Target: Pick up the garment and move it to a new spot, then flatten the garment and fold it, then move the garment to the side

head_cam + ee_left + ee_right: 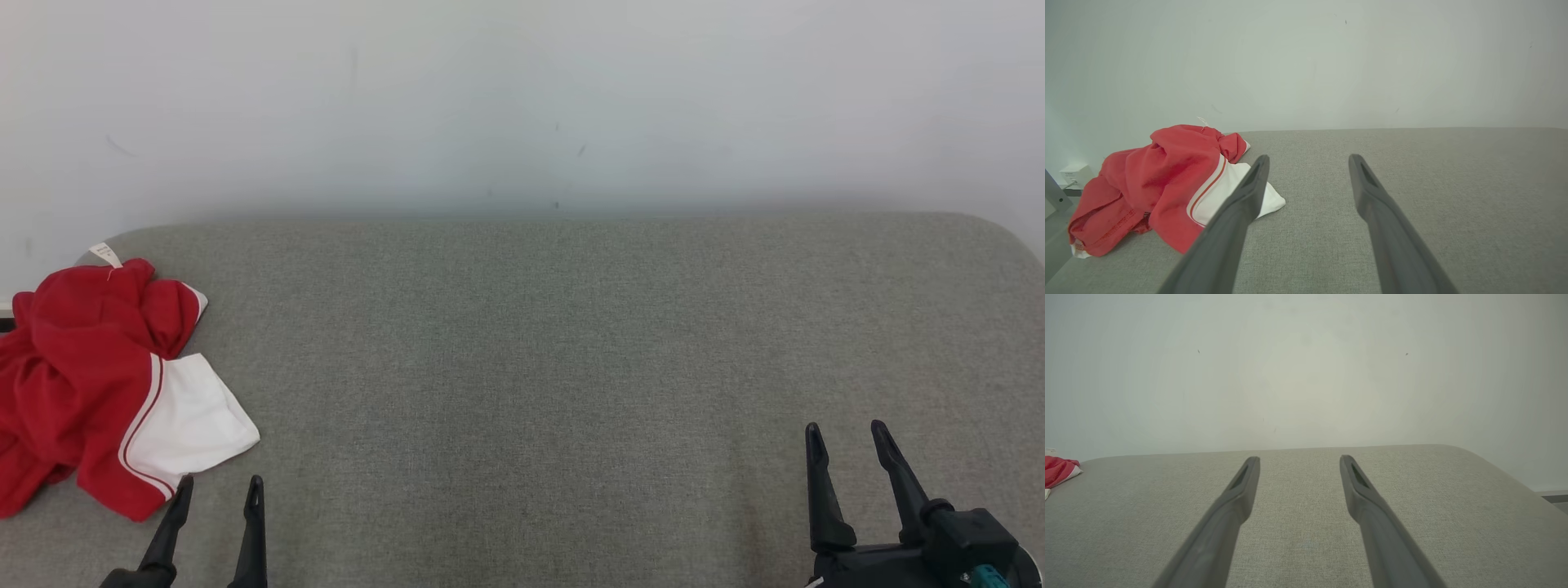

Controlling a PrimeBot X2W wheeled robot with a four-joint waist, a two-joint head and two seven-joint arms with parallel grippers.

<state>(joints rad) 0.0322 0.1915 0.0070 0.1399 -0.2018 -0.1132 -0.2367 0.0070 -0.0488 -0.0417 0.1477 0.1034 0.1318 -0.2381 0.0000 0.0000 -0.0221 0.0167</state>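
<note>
At nine o'clock on the grey fabric tabletop (571, 367) lies a crumpled red-and-white garment (90, 376). With left claw (221, 483) and right claw (845, 428) released, pickup is pending; the left should reach it.

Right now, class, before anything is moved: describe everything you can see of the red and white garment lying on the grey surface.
The red and white garment is a crumpled, unfolded heap of soft fabric: mostly red, with a white panel edged by thin stripes and a small pale label sticking up at its far end. It lies at the left edge of the grey fabric surface. Nothing holds it; the open left gripper is close by the white panel.
</note>
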